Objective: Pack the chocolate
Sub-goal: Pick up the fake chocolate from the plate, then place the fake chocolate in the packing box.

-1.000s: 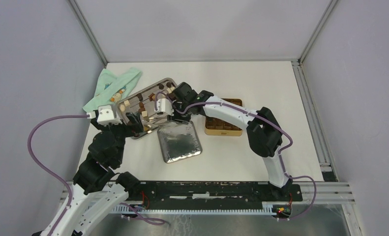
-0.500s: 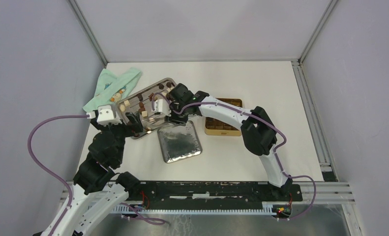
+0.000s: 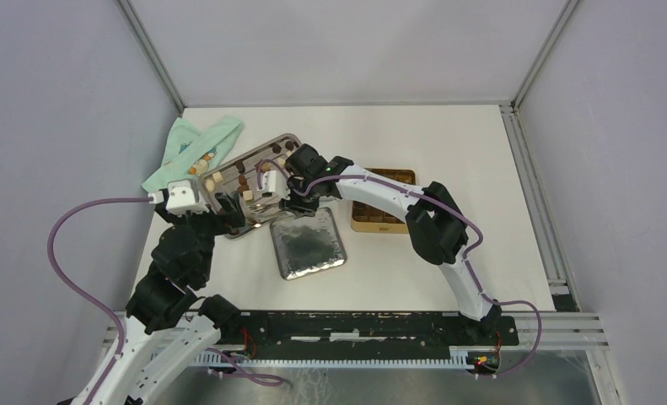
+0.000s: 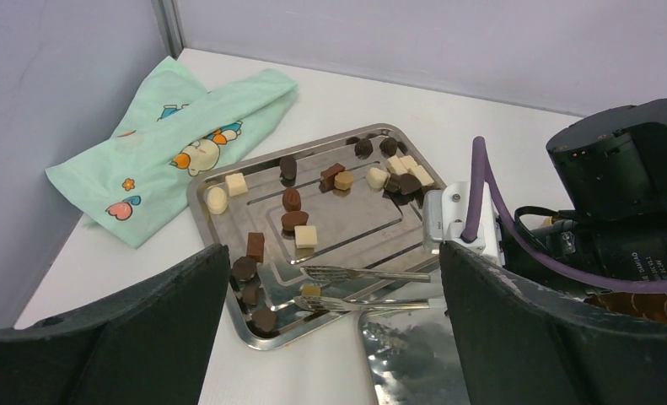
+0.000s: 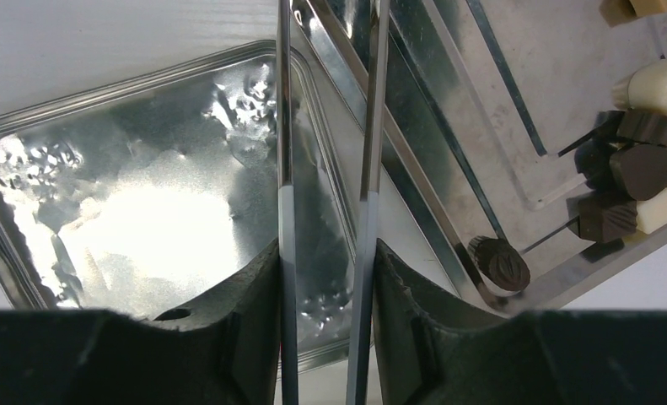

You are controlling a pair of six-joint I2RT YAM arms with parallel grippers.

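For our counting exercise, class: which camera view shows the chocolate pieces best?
Left wrist: the chocolate pieces lie spread over the steel tray, colours distinct. Top view shows them tiny, partly hidden; right wrist catches few.

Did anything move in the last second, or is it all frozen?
The right gripper, clamped on tongs, slid a little leftward over the tray of chocolates, its arm following. The left gripper stayed open in place; the chocolates, cloth, gold tin and silver lid did not move.
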